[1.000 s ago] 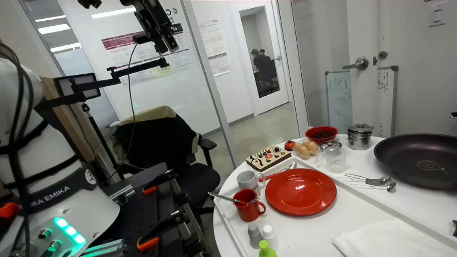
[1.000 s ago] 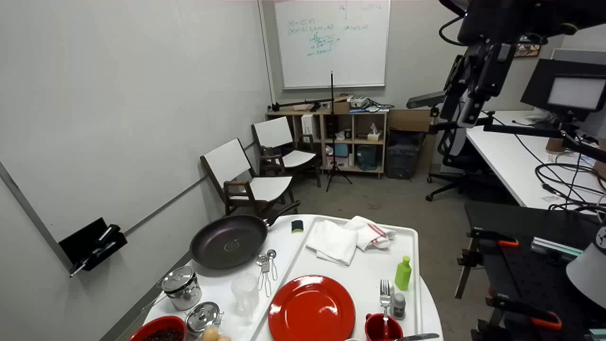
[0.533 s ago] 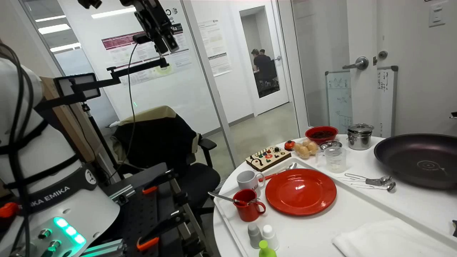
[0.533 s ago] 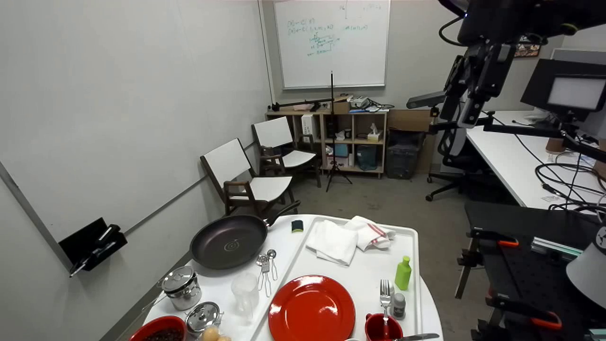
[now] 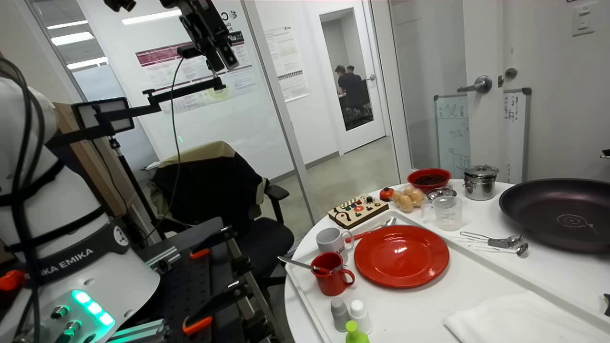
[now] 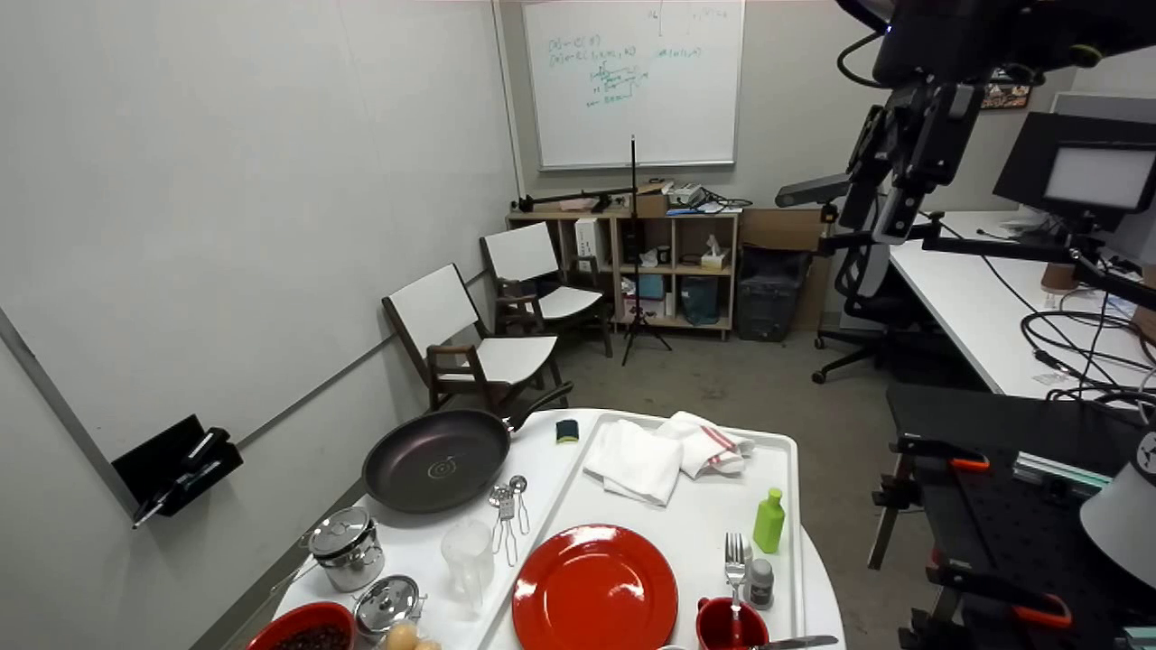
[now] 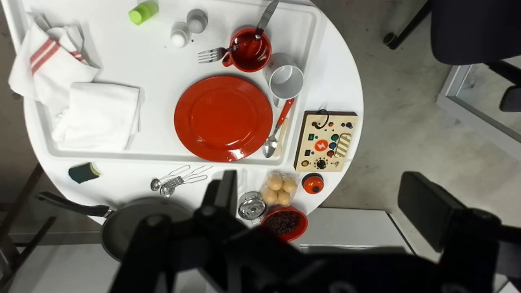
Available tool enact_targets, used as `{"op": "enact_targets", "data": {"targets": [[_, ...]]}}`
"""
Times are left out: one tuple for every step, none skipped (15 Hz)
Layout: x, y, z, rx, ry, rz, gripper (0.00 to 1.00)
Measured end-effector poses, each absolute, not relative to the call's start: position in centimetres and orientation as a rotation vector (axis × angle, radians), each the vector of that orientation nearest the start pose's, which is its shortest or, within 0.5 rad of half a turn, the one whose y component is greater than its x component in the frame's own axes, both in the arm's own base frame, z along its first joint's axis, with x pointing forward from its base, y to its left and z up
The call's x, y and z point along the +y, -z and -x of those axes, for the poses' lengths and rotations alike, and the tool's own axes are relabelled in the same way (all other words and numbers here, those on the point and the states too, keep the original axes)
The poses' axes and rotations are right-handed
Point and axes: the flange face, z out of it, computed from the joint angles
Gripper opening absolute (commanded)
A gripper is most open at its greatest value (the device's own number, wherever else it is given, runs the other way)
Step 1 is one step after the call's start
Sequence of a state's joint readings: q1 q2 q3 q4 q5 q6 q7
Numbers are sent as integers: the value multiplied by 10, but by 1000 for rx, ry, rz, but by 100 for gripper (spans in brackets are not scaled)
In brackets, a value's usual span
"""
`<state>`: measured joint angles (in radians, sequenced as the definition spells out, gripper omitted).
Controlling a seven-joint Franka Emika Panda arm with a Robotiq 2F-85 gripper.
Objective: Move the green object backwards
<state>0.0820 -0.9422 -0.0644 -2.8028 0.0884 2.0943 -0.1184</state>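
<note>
In both exterior views, no visible change since a second ago.

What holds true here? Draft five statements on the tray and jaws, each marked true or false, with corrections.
The green bottle stands upright on the tray. True.
The jaws grip the green bottle. False: they are open and hold nothing.
The red mug holds a fork and a knife. True.
The red mug lies on its side. False: it stands upright beside the red plate.
The frying pan sits outside the tray. True.

There is one green bottle (image 6: pixel 769 524), two shakers (image 7: pixel 197 21), two mugs (image 5: pixel 329 243) and one plate (image 7: pixel 223 118).
</note>
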Motion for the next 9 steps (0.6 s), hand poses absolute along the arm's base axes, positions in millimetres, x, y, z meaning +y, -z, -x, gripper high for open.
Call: {"op": "enact_targets", "data": {"targets": [[10, -471, -295, -181, 356, 2991, 100], [10, -472, -295, -181, 358, 2991, 100], [10, -472, -295, -181, 360, 2990, 100], [10, -473, -296, -181, 362, 2990, 100], [10, -474, -297, -182, 361, 2991, 100], [11, -474, -299, -184, 359, 2991, 100], [12, -474, -301, -188, 353, 2992, 100], [13, -473, -304, -194, 346, 2994, 100], [16, -471, -307, -201, 339, 2996, 100]]}}
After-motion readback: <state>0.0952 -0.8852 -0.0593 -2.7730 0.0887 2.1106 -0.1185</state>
